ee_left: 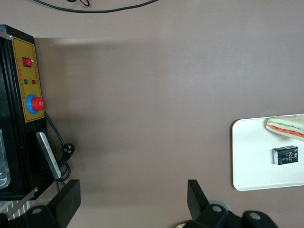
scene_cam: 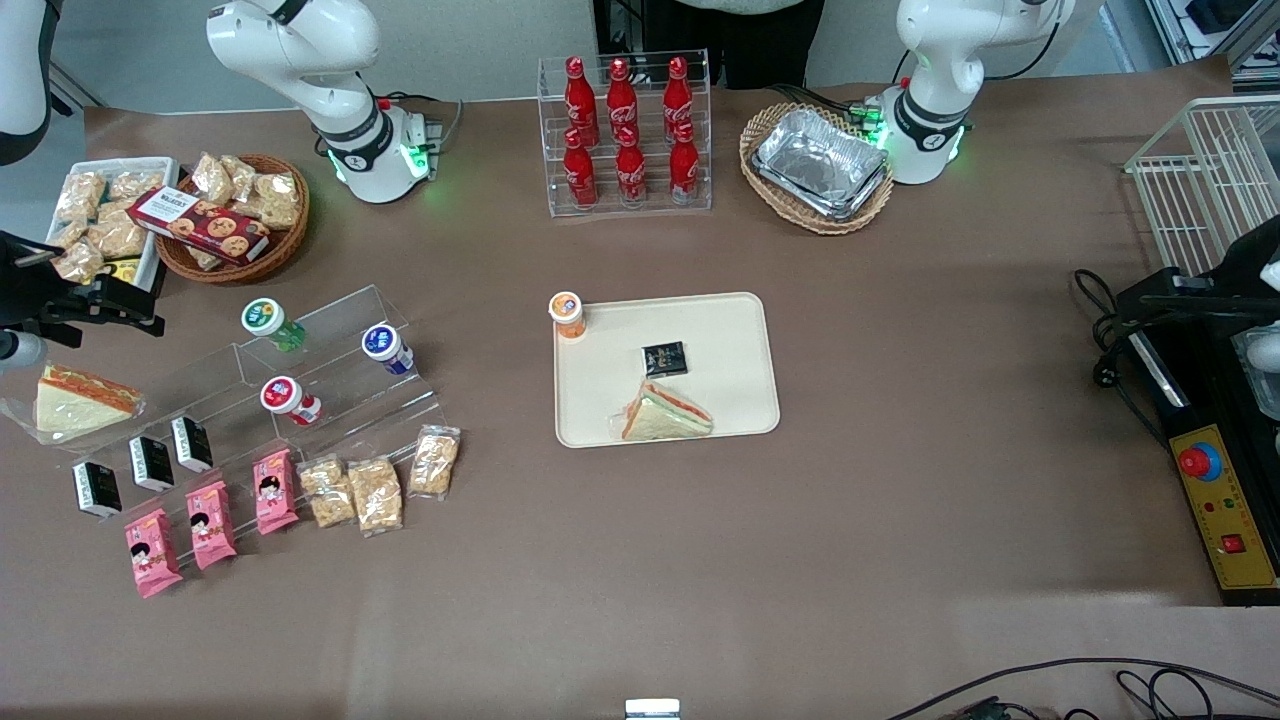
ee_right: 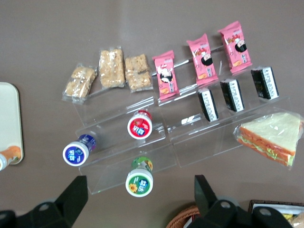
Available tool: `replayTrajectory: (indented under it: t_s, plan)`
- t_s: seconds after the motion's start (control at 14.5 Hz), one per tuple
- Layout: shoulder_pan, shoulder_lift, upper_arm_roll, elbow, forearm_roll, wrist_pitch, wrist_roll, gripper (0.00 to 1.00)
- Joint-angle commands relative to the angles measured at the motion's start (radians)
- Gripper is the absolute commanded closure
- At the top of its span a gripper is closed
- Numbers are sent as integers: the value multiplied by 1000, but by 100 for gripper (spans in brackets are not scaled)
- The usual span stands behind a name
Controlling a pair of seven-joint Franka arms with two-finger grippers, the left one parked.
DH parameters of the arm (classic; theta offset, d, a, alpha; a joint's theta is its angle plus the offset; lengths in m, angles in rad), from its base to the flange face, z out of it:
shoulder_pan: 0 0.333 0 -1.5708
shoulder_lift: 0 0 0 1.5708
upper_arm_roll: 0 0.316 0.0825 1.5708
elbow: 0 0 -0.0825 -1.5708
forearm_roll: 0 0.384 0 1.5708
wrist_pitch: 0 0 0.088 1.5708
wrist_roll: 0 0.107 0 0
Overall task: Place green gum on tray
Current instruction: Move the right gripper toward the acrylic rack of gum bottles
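The gripper (ee_right: 137,199) hangs above the clear stepped display stand (scene_cam: 330,375) at the working arm's end of the table, its two fingers (ee_right: 71,197) spread wide apart with nothing between them.

Going near to far from the front camera on that stand: pink snack packs (scene_cam: 212,525) and oat bars (scene_cam: 378,492) lie along the lowest step, then the red-lidded bottle (scene_cam: 290,398), then the blue-lidded bottle (scene_cam: 386,348), and on the top step the green gum (scene_cam: 270,322), standing upright and apart from its neighbours. It is not yet held.

The tray (scene_cam: 735,330) lies well apart from it at the middle of the table, carrying a wrapped sandwich (scene_cam: 665,415), a small black packet (scene_cam: 665,358) and an orange-lidded bottle (scene_cam: 567,314) at one corner.

The gum bottle looks light and rigid, with smooth plastic sides that may slip; I would pinch it across the body just under the white lid, coming straight down.

The stand's edges are hard to trace because it is transparent, so how much room the fingers have around the bottle is uncertain. The bottle's base is hidden under its lid in the wrist view, and the gripper itself is cut off at the edge of the front view.
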Motion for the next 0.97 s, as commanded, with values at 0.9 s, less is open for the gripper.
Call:
replayTrajectory:
  t_s: [0.9]
  plan:
    - [23, -32, 8, -5, -2, -75, -6, 0]
